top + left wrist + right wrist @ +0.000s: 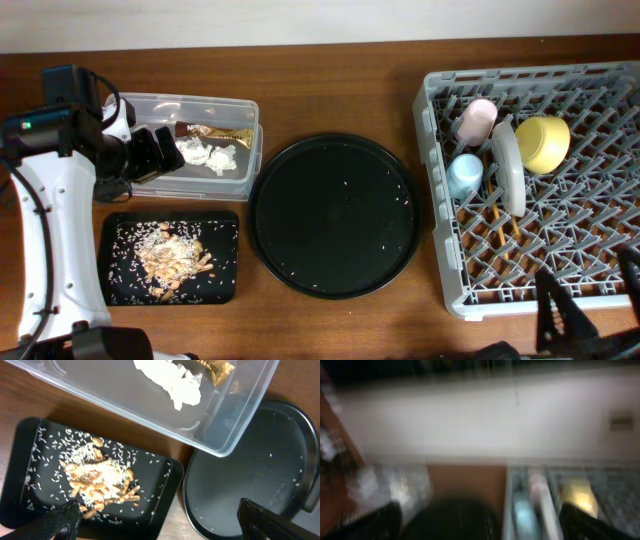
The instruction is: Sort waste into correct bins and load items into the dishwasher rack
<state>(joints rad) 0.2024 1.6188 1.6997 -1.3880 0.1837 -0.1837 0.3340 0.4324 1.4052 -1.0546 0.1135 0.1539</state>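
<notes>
Left pincer (157, 152) hung over left end of clear tub (245, 110), jaws wide, nothing held. Right pincer (595, 295) at front-right corner of tabletop (330, 80), also wide and empty. Tissue (205, 155) and wrapper (215, 132) lay in tub: light, soft, pinch bunched middle. Food scraps (172, 255) heaped on flat black tray (225, 285), front-left: crumbly, would scatter. Pink cup (477, 118), blue cup (465, 175), plate (510, 168), yellow bowl (545, 142) and chopsticks (497, 225) sat in rack (440, 290), back-left part: hard, likely slick, take by rims. Round black tray (335, 215) mid-tabletop, stray grains only. Brown wood surface, pale wall behind.
</notes>
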